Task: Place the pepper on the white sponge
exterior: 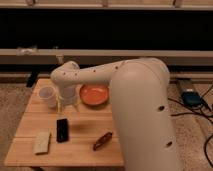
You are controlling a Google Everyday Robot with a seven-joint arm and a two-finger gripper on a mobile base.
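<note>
The pepper lies untouched near the front edge of the wooden table. The white sponge lies well left of the pepper, 1 black rectangle between them. The gripper hangs well behind and left of the pepper, jaws spread, holding nothing. The reach looks to be the step in hand: next, descend over the pepper and close. Behind the pepper sit an orange plate and a white container; the black rectangle could obstruct the carry.

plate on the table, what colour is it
Plain orange. The plate shows in the camera view, beside the gripper, which hangs over the table, jaws open.
</note>
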